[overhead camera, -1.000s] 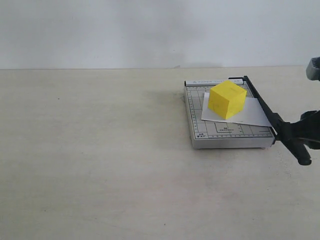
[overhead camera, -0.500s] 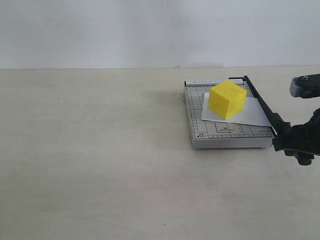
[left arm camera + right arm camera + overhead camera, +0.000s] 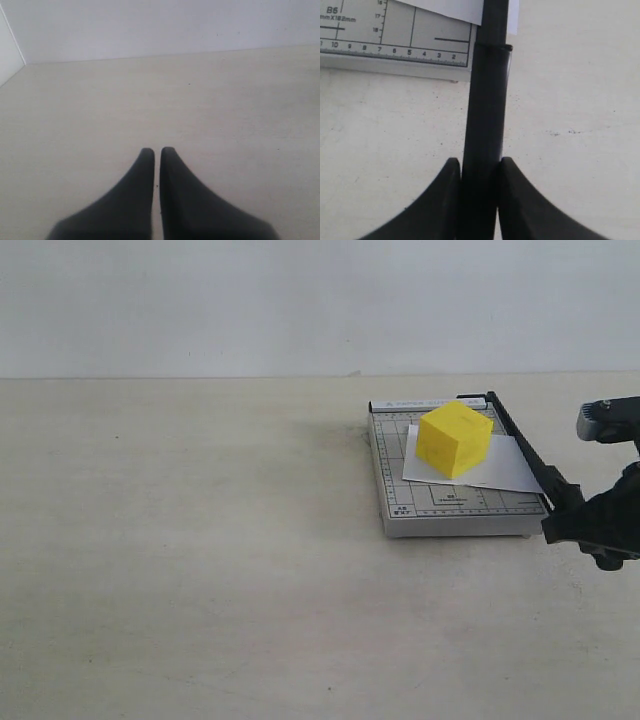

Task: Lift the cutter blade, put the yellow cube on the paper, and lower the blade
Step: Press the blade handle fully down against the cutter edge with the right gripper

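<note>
My outside camera faces the trimmer [image 3: 440,502] from its handle end, slightly above and well back. My right wrist camera looks down close on that end's corner and the blade handle [image 3: 485,100], both shared with the outside view. My left one skims bare table [image 3: 200,100].

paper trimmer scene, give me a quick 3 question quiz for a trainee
1. True or false: the cube sits on the paper.
2. What is the right end effector closed on? A) cube B) blade C) paper
3. Fill in: the left end effector is ___ (open or shut) and holds nothing.

Key: 1 true; 2 B; 3 shut
</note>
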Motion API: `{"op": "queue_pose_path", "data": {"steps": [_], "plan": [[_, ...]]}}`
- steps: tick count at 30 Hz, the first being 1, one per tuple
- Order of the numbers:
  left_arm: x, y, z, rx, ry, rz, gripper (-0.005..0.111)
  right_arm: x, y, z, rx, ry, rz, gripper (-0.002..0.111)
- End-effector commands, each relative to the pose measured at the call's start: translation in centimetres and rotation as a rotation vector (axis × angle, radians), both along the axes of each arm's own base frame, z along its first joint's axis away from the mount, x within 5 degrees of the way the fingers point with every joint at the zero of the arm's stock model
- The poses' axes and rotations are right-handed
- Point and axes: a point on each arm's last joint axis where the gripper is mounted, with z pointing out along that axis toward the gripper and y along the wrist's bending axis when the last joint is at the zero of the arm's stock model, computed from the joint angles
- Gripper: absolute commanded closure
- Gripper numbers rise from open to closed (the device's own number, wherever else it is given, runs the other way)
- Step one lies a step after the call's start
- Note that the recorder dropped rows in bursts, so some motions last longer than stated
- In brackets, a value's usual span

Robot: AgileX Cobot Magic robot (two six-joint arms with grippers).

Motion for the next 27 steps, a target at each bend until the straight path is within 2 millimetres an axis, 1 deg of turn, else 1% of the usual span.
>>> {"op": "queue_pose_path", "data": {"steps": [1, 6, 9, 15, 21, 27], "plan": [[0.0, 0.0, -0.1, -0.007, 0.0, 0.006, 0.102, 0.2, 0.1, 0.1, -0.014, -0.027, 0.027, 0.108], [0.0, 0.0, -0.1, -0.007, 0.0, 0.006, 0.102, 0.3, 0.1, -0.1, -0.014, -0.025, 0.026, 0.108], [0.0, 0.0, -0.1, -0.007, 0.0, 0.006, 0.102, 0.3, 0.1, -0.7, -0.016, 0.0, 0.027, 0.108], [0.0, 0.0, -0.1, -0.007, 0.0, 0.006, 0.102, 0.5, 0.1, -0.8, -0.017, -0.005, 0.026, 0.108], [0.0, 0.0, -0.1, -0.007, 0.0, 0.006, 0.102, 0.6, 0.1, -1.9, -0.023, 0.039, 0.03, 0.108], [0.0, 0.0, -0.1, -0.007, 0.0, 0.006, 0.102, 0.8, 0.1, -1.9, -0.024, 0.021, 0.03, 0.108]]}}
